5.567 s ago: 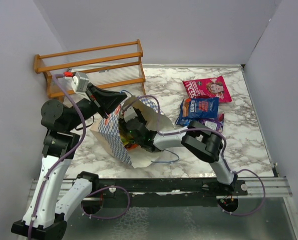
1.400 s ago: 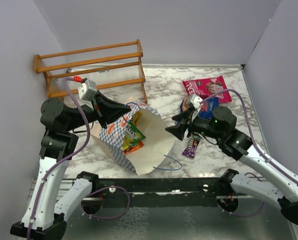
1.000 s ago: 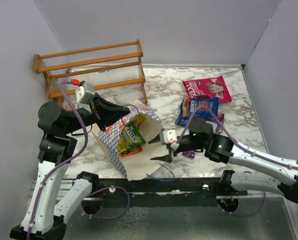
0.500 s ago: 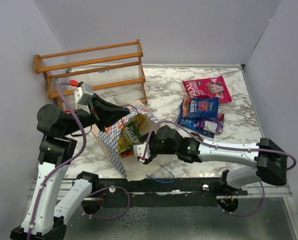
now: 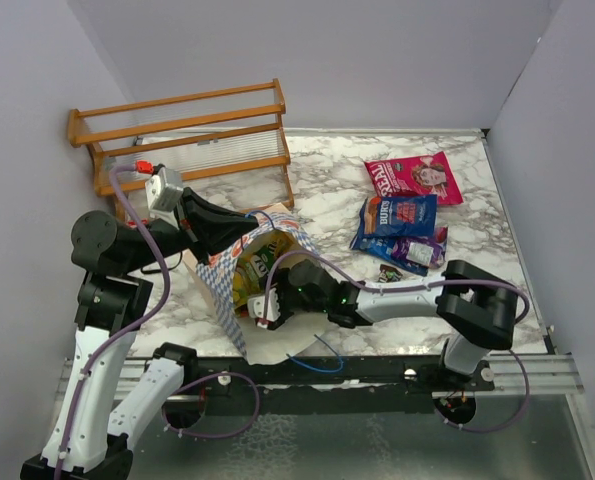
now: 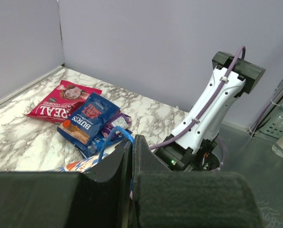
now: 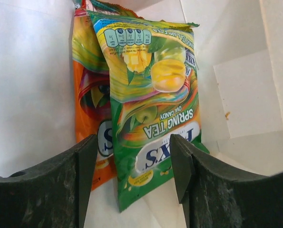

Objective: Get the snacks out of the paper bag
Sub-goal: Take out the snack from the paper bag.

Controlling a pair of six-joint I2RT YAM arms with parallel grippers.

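Observation:
The paper bag (image 5: pixel 220 272) lies tipped on the marble top with its mouth toward the right. My left gripper (image 5: pixel 245 226) is shut on the bag's blue cord handle (image 6: pixel 113 135), holding the mouth up. My right gripper (image 5: pixel 264 310) reaches inside the bag and stands open (image 7: pixel 134 148). A green-yellow candy pack (image 7: pixel 153 109) lies just ahead between its fingers, untouched, with an orange pack (image 7: pixel 86 102) behind it to the left. Out on the table lie the magenta packet (image 5: pixel 414 177), the blue packet (image 5: pixel 397 218) and the dark purple packet (image 5: pixel 419 250).
A wooden rack (image 5: pixel 182 135) stands at the back left, close behind the bag. A small dark candy pack (image 5: pixel 388 272) lies near the right arm's elbow. Grey walls close in the table on three sides.
My right arm has swung left from the packets on the table and pushed its open gripper into the bag's mouth. The left gripper keeps its hold on the blue cord handle.

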